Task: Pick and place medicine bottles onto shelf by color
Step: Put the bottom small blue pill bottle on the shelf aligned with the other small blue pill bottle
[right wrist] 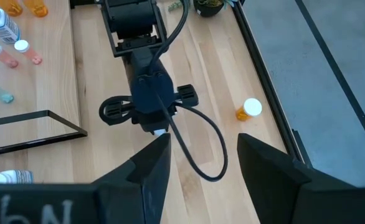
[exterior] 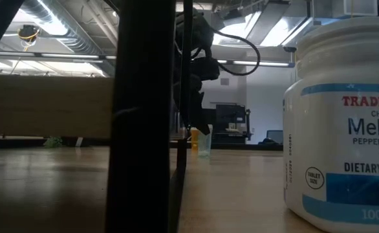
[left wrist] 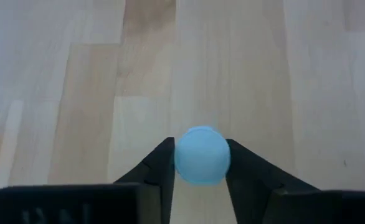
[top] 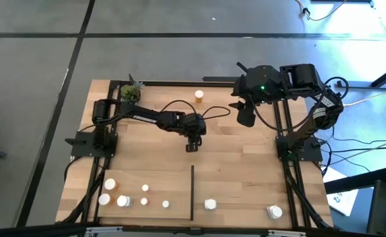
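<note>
My left gripper (top: 193, 143) is over the middle of the light-wood shelf board (top: 246, 171), pointing down, shut on a small bottle with a pale round cap (left wrist: 201, 155). This bottle also shows in the low view (exterior: 204, 142). My right gripper (top: 246, 117) hangs open and empty over the far right part of the board; its fingers also show in the right wrist view (right wrist: 201, 162). An orange bottle (top: 198, 97) stands alone near the far rail. Several white-capped bottles (top: 122, 201) stand at the near left of the black divider strip (top: 192, 191), and two white ones (top: 210, 204) to its right. My left gripper pinches the small bottle at its cap (left wrist: 201, 155) between its two fingers (left wrist: 161, 165), one on each side. The fingers come from above, pointing down. The bottle is upright; I cannot tell whether its base is on the board.
A small green potted plant (top: 131, 91) stands at the far left corner. Black rails (top: 286, 178) edge the board. A large white bottle (exterior: 345, 129) stands close to the low camera. A black upright (exterior: 144, 116) blocks part of the low view. Bare wood lies around the left gripper.
</note>
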Robot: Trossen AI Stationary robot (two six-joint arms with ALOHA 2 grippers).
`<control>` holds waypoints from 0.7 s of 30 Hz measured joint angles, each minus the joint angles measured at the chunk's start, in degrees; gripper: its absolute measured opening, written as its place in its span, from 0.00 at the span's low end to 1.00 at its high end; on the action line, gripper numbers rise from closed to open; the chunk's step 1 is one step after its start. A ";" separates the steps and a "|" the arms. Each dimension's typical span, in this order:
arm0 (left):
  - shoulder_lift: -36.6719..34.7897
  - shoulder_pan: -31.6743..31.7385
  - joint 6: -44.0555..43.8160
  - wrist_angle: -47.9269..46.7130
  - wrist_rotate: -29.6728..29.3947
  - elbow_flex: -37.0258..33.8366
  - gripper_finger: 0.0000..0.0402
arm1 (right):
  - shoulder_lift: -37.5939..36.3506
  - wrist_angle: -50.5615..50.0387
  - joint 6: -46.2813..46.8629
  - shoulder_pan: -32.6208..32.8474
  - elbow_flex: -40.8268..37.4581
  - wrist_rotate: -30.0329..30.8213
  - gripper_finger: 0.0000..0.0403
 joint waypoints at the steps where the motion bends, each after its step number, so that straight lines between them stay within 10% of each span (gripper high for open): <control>1: 0.00 -0.14 -0.03 0.01 0.01 0.00 0.23 | 0.00 0.00 0.02 0.00 0.00 -0.01 0.46; 21: -11.34 -0.60 -10.12 -11.51 0.16 0.12 0.23 | 0.00 -0.02 -0.13 -0.01 0.00 -2.24 0.46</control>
